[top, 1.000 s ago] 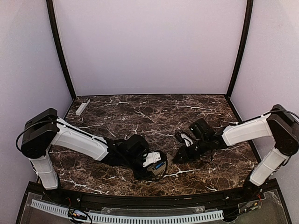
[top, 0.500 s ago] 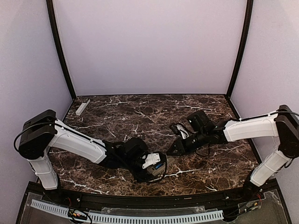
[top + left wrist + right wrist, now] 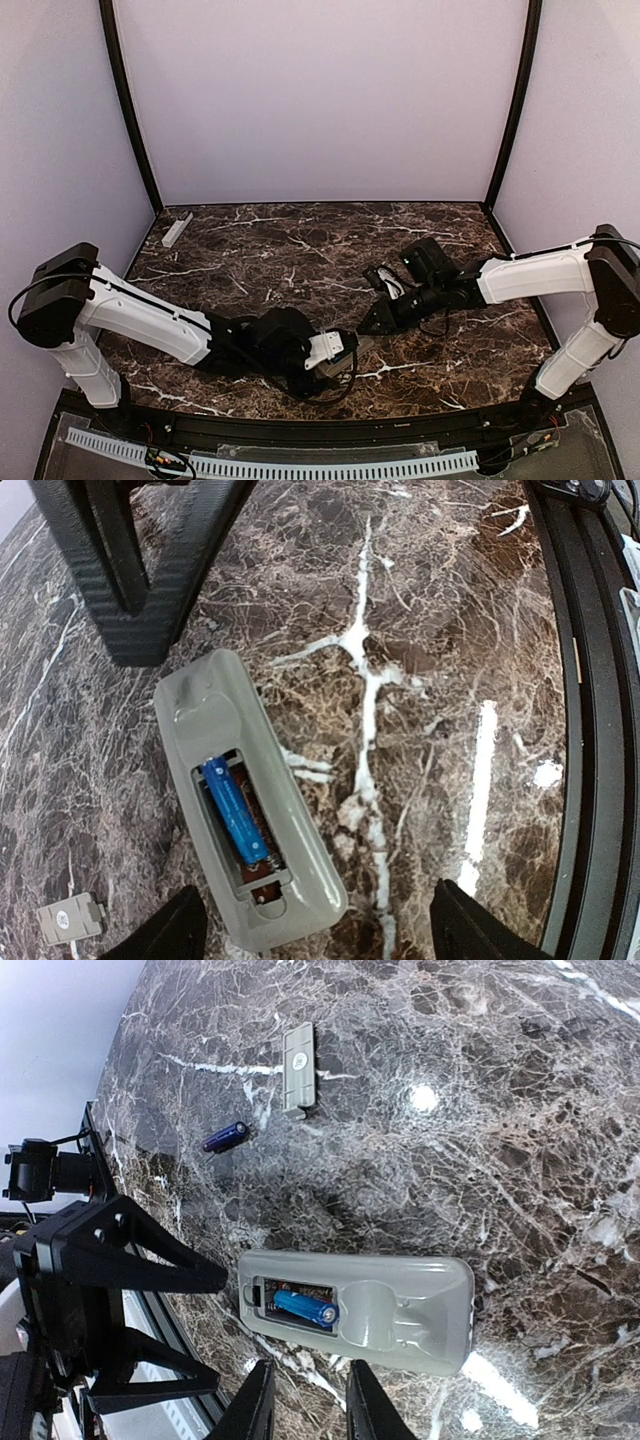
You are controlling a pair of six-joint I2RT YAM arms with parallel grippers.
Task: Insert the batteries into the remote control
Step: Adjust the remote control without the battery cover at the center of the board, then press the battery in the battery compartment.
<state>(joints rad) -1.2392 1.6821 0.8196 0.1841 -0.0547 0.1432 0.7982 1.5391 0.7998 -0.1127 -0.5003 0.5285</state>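
The remote control (image 3: 285, 820) (image 3: 400, 1310) lies face down on the marble, its battery bay uncovered. One of the batteries (image 3: 233, 810) (image 3: 305, 1308), blue, sits in the bay beside an empty slot. A second blue battery (image 3: 225, 1136) lies loose on the table farther off. My left gripper (image 3: 315, 935) (image 3: 338, 352) is open, wide fingers either side of the remote's bay end, not touching it. My right gripper (image 3: 312, 1405) (image 3: 373, 322) hovers over the remote's long side, fingers a narrow gap apart with nothing between them.
The small grey battery cover (image 3: 298, 1082) (image 3: 70, 918) lies flat near the loose battery. A plain pale bar (image 3: 177, 229) rests at the back left corner. The black front rail (image 3: 590, 730) runs close to the remote.
My right gripper has moved only slightly, near the remote. My left arm has sunk lower and back, its fingers spread wider around the remote's end.
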